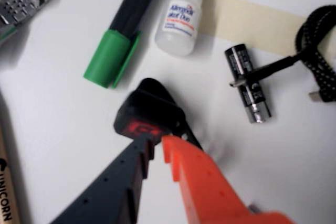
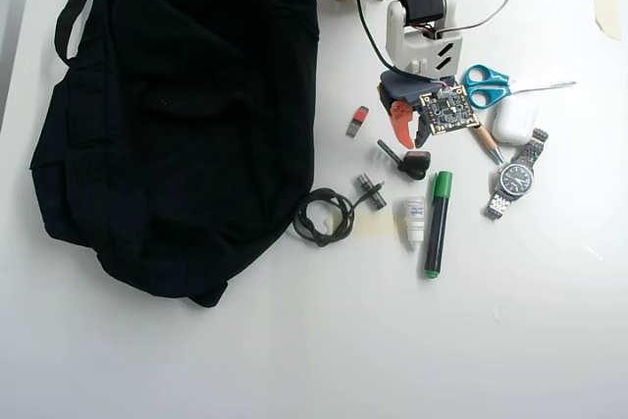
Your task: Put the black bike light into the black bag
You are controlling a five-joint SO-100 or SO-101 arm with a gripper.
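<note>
Under blurred jaws, the black bike light (image 1: 148, 109) seems ungripped.

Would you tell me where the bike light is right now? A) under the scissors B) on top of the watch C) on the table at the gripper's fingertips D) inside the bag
C: the bike light lies on the table just ahead of the gripper, outside the bag.

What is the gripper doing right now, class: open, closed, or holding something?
Gripper: its jaws are only slightly apart at the black bike light, tips touching it; whether it grips the light cannot be told.
</note>
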